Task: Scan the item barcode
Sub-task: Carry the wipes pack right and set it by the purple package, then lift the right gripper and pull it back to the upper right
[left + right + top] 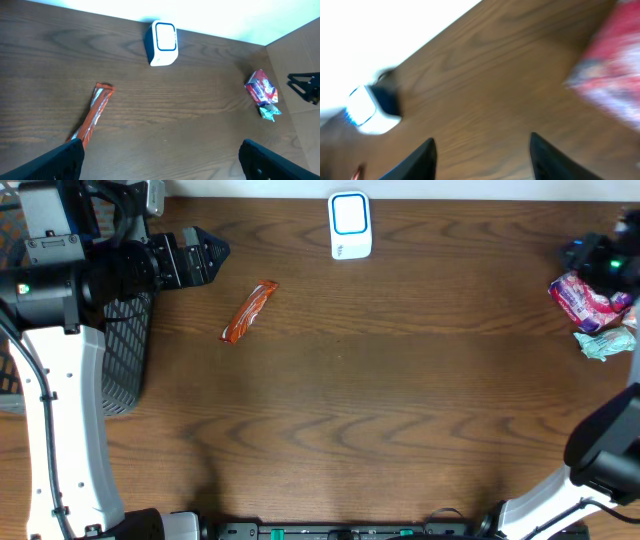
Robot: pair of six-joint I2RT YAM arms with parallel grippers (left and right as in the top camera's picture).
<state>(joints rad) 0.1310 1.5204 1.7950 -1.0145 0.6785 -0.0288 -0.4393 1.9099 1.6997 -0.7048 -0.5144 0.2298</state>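
Observation:
A white barcode scanner (350, 225) stands at the table's far edge, also in the left wrist view (162, 42) and as a blur in the right wrist view (367, 107). A long orange-red snack packet (250, 311) lies left of centre, just right of my left gripper (205, 252), which is open and empty (160, 165). A red-pink packet (588, 300) lies at the far right beside a teal wrapper (605, 343). My right gripper (590, 260) moves high above the table near that packet, open, with only bare wood between its fingers (482, 150); the packet (615, 75) lies off to its right.
A black mesh basket (125, 350) sits at the table's left edge under my left arm. The wooden tabletop (380, 410) stretches between the two arms. The right wrist view is motion-blurred.

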